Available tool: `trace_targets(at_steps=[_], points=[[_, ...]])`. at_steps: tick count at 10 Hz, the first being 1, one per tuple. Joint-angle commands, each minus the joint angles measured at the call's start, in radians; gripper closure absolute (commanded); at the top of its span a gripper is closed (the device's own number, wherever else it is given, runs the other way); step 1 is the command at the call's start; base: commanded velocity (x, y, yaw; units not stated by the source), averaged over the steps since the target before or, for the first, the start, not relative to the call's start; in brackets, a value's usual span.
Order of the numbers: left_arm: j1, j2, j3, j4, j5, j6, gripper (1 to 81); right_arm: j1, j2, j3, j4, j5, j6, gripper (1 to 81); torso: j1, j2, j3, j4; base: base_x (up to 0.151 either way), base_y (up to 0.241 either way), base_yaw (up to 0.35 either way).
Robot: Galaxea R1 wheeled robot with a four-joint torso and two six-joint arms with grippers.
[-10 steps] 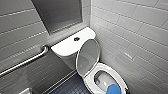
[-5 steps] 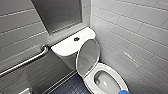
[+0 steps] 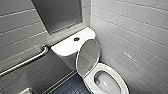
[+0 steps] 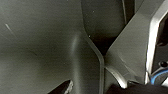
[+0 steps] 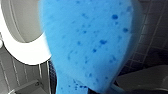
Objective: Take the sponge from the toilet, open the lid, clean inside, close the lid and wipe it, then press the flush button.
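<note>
Smooth grey panels (image 4: pixel 45 50) meet along curved seam (image 4: pixel 98 53); dark gap (image 4: pixel 105 32) between them; blue strip (image 4: pixel 160 74) nearby

Head view is showing 1 toilet (image 3: pixel 66 59). On it I'm counting 1 lid (image 3: pixel 88 57), 1 seat ring (image 3: pixel 111 68), 1 flat tank top (image 3: pixel 65 46) & 1 flush button (image 3: pixel 76 39). No. of grab rails (image 3: pixel 25 62) on the wall is coming to 1, and dark framed panels (image 3: pixel 58 15) above the tank also 1. 2 tiled walls are meeting at the corner behind the tank. Right wrist view is giving 1 sponge (image 5: pixel 90 42), blue; no 2nd pad is turning up anywhere.
</note>
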Motion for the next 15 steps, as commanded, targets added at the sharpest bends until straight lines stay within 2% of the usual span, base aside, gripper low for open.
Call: trace_targets(at_steps=[1, 3, 4, 5, 8, 9, 10, 12, 13, 14, 15], points=[[-0.001, -0.035, 0.06, 0.0, 0.078, 0.007, 1.0, -0.125, -0.033, -0.039, -0.029, -0.029, -0.032, 81.1, 0.0, 0.0, 0.0, 0.0, 0.0, 0.0, 0.0], [-0.015, -0.067, 0.112, 0.0, 0.079, 0.007, 1.0, -0.239, 0.006, -0.113, -0.092, 0.033, -0.048, 81.1, 0.0, 0.0, 0.0, 0.0, 0.0, 0.0, 0.0], [-0.023, -0.084, 0.143, 0.0, 0.079, 0.006, 1.0, -0.288, 0.033, -0.134, -0.149, 0.045, -0.048, 81.1, 0.0, 0.0, 0.0, 0.0, 0.0, 0.0, 0.0], [-0.032, -0.095, 0.163, 0.0, 0.082, 0.006, 1.0, -0.323, 0.068, -0.16, -0.195, 0.051, -0.048, 81.1, -0.064, 0.1, 0.0, 0.0, 0.0, 0.0, 0.0], [-0.053, -0.11, 0.181, -0.002, 0.087, 0.004, 1.0, -0.434, 0.194, -0.303, -0.278, 0.147, -0.046, 81.1, -0.096, 0.149, 0.0, 0.0, 0.0, 0.0, 0.0], [-0.072, -0.118, 0.184, -0.009, 0.088, 0.003, 1.0, -0.458, 0.219, -0.329, -0.281, 0.154, -0.048, 81.1, -0.117, 0.184, 0.0, 0.0, 0.0, 0.0, 0.0], [-0.084, -0.119, 0.184, -0.011, 0.09, 0.003, 1.0, -0.472, 0.233, -0.356, -0.281, 0.155, -0.048, 81.1, -0.142, 0.222, 0.044, 0.0, 0.0, 0.0, 0.0], [-0.095, -0.118, 0.184, -0.011, 0.092, 0.0, 1.0, -0.491, 0.295, -0.429, -0.283, 0.165, -0.048, 81.1, -0.183, 0.288, 0.072, -0.055, 0.0, 0.0, 0.0], [-0.095, -0.116, 0.181, -0.011, 0.092, -0.002, 1.0, -0.491, 0.326, -0.458, -0.284, 0.165, -0.048, 81.1, -0.203, 0.317, 0.087, -0.063, 0.0, 0.0, 0.0], [-0.096, -0.118, 0.18, -0.011, 0.092, -0.002, 1.0, -0.491, 0.343, -0.475, -0.284, 0.165, -0.048, 81.1, -0.223, 0.348, 0.096, -0.057, 0.0, 0.0, 0.0], [-0.095, -0.119, 0.178, -0.011, 0.092, -0.002, 1.0, -0.492, 0.355, -0.486, -0.284, 0.165, -0.048, 81.1, -0.247, 0.386, 0.101, -0.037, 0.0, 0.0, 0.0]])
